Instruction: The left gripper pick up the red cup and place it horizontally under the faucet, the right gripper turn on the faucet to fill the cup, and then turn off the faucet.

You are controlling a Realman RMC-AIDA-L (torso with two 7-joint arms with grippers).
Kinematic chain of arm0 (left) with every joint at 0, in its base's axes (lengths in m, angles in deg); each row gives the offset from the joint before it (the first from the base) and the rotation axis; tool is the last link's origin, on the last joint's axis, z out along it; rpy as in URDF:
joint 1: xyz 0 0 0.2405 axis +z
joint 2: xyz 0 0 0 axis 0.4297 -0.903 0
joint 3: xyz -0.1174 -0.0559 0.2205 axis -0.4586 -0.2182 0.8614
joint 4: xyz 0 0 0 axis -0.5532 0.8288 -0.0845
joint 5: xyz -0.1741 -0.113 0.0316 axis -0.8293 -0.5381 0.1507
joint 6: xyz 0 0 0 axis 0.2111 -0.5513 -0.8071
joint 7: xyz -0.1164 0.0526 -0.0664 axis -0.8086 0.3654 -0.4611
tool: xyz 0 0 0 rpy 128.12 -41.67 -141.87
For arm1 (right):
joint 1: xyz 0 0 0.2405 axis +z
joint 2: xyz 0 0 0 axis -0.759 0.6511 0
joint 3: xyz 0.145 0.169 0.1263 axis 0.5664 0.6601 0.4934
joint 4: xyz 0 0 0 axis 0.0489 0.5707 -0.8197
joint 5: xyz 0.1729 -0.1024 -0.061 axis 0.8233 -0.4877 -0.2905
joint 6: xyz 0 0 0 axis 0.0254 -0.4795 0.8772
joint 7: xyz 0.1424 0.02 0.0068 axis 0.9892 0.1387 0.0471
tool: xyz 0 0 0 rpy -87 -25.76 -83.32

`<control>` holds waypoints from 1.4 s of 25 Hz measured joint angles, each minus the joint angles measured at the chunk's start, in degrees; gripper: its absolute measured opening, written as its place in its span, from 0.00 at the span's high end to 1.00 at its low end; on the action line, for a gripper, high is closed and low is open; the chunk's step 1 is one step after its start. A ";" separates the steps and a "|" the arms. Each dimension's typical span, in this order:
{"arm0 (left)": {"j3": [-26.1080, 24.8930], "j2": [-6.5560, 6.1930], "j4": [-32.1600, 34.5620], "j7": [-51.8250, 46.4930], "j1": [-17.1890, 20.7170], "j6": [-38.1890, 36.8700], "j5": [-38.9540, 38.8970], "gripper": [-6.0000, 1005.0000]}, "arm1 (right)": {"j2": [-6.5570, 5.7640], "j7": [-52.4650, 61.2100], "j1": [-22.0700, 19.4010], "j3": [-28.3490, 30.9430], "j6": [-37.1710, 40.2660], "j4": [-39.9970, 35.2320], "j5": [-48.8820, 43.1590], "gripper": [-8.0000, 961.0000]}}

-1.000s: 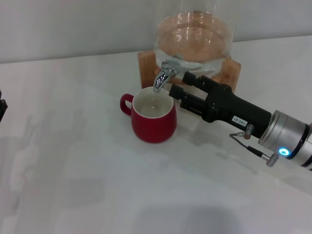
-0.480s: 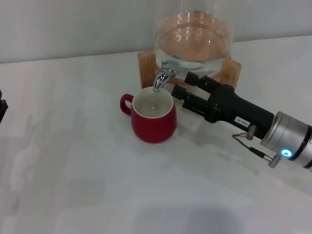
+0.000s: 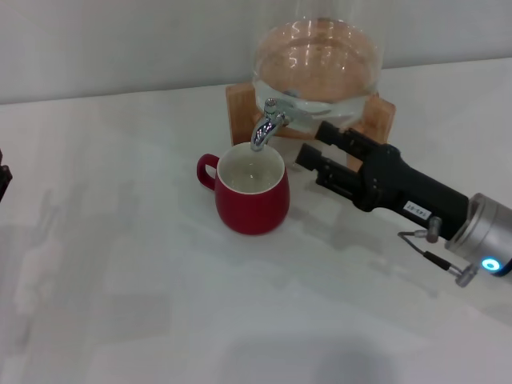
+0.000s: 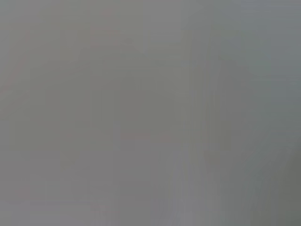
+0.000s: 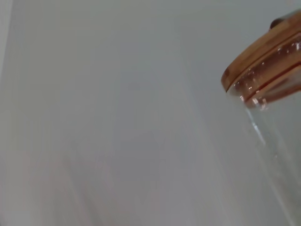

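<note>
Red cup [image 3: 252, 198] — upright at frame centre, under the faucet [image 3: 268, 122]. Right gripper [image 3: 314, 142] — fingers parted, right of the faucet, holding nothing.

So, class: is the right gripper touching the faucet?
Apart. The head view shows bare table and stand between the right gripper and the faucet.

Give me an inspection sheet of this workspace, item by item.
Surface: white table, bare in front.
Job's things: red cup upright under the faucet spout; glass jar on wooden stand.
Clutter: nothing seen.
Hands: right hand open, beside the faucet, touching nothing; left hand barely in view at the table's left edge.
Cables: thin wire loop at right wrist.
Surroundings: plain grey wall.
</note>
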 joint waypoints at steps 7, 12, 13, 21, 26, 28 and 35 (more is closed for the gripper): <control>0.00 -0.08 -0.02 0.00 0.08 -0.15 -0.01 0.12 | 0.04 2.78 -2.36 0.37 0.52 -4.34 0.45 0.25; 0.00 -0.09 -0.13 0.00 0.17 -0.16 -0.04 0.12 | -0.12 3.23 -3.01 0.49 0.52 -5.90 1.75 0.25; 0.00 -0.09 -0.16 0.00 0.20 -0.14 -0.05 0.12 | -0.13 3.39 -3.07 0.50 0.47 -6.24 1.89 0.25; 0.00 -0.09 -0.83 0.00 -0.02 0.02 -0.09 0.12 | -0.17 4.44 -4.51 0.52 -0.16 -9.56 4.66 0.25; 0.00 -0.09 -0.87 0.00 -0.01 0.06 -0.14 0.12 | -0.16 4.49 -4.95 0.55 -0.57 -11.14 6.35 0.25; 0.00 -0.09 -0.88 0.00 -0.03 0.07 -0.15 0.12 | -0.15 4.52 -5.16 0.78 -0.87 -11.78 6.95 0.25; -0.36 -0.10 -0.88 -0.09 -0.13 0.10 -0.58 0.12 | -0.10 3.79 -5.55 2.67 -3.24 -13.57 8.81 0.25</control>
